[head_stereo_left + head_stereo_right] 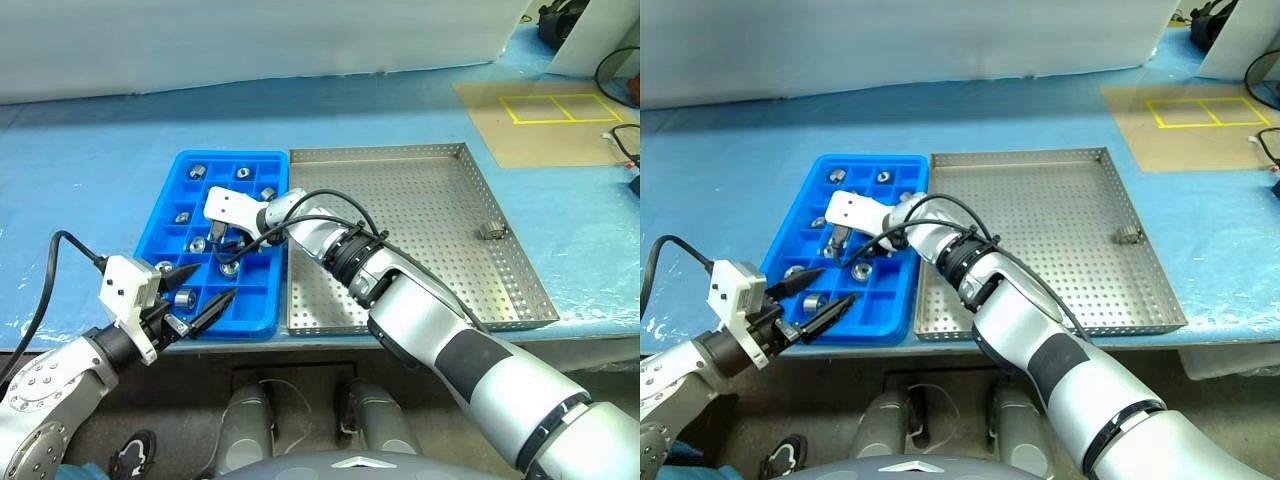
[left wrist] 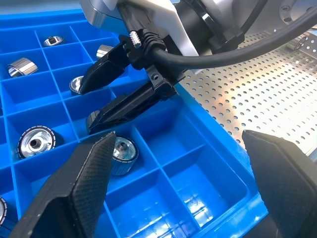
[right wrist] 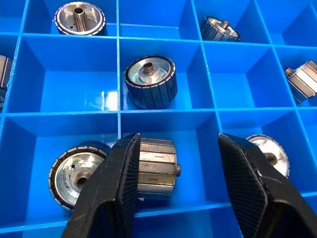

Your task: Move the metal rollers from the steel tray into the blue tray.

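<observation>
The right pincer (image 1: 222, 240) hangs over the middle compartments of the blue tray (image 1: 262, 322), its fingers partly apart. A metal roller (image 3: 156, 168) lies on its side just beside one fingertip; whether it is gripped or already dropped I cannot tell. Its long axis runs level across the compartment, and the next compartment holds a second roller (image 3: 74, 174). To finish this step well, lift straight up, clear of the dividers. One roller (image 1: 490, 230) remains by the steel tray's (image 1: 420, 310) right rim. The left pincer (image 1: 190, 300) waits wide open and empty at the blue tray's near edge.
</observation>
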Available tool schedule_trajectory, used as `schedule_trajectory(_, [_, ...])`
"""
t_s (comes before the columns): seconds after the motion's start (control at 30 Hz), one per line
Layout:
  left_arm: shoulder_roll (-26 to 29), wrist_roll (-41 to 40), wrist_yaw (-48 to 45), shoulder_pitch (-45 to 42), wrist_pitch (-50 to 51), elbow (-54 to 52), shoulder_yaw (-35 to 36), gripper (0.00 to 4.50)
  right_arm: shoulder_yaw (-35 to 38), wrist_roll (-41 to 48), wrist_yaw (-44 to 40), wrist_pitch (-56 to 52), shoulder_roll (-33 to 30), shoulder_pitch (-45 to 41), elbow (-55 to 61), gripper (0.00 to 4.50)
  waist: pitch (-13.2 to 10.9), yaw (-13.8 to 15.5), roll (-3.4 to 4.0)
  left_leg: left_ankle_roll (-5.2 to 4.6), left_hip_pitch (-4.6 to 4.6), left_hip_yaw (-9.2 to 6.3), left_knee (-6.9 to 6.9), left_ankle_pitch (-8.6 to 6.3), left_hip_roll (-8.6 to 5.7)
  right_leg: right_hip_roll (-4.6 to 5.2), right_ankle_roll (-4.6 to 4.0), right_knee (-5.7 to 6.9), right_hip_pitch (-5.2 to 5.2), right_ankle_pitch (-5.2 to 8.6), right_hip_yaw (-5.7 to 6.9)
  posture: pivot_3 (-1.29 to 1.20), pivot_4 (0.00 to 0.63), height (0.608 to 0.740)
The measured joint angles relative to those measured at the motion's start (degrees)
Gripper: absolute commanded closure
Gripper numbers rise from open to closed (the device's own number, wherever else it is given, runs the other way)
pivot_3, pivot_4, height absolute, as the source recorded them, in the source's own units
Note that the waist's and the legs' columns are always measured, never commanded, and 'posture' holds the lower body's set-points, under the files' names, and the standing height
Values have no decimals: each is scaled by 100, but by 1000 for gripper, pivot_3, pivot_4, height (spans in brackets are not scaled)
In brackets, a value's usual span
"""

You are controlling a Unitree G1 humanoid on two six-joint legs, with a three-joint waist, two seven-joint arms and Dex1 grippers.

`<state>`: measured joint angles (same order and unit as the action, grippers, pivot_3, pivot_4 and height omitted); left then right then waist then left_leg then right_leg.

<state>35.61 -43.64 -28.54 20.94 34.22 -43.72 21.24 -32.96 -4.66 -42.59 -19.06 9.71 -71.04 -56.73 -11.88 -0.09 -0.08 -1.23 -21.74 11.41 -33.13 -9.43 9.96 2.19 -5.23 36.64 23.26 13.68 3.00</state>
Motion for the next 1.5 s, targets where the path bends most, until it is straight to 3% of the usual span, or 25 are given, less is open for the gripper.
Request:
schedule_trajectory(0.4, [11,1,-1,-127,0,2,-51,194,-212,-9,-875,-99,-13,124,302,1923,0,-51,0,1,-4,0,2,-5,2,-2,-28,-5,3,-11,0,-134,150,740])
schedule_trajectory(0.77, [11,3,-1,-35,0,1,-52,194,-127,48,-731,-272,-13,136,300,1923,1,-8,-1,3,16,-1,-1,-4,-1,1,1,0,-16,5,0,-136,150,740])
schedule_trajectory(0.93, [13,4,-6,-47,0,2,-56,194,734,890,-1253,-1547,-12,55,294,1923,1,20,-1,2,16,-1,0,-5,-1,0,-4,-2,-21,2,0,-141,150,740])
schedule_trajectory(1.07, [13,8,-10,-76,0,2,-68,194,838,1116,-1590,-2093,-12,46,306,1923,0,51,0,2,15,-1,0,-5,2,-2,-7,-2,-15,0,-1,-142,150,740])
schedule_trajectory(1.33, [13,95,-11,-71,0,4,-120,194,744,1149,-1611,-2147,-12,46,349,1923,0,94,-1,3,13,-1,1,-4,0,0,1,-3,-13,5,-1,-142,150,740])
schedule_trajectory(1.5, [10,105,-14,-77,-20,1,-131,194,1351,1640,-1655,-2440,-11,12,342,1923,0,95,-1,3,13,-1,1,-4,0,-1,1,-3,-13,5,-1,-144,150,740])
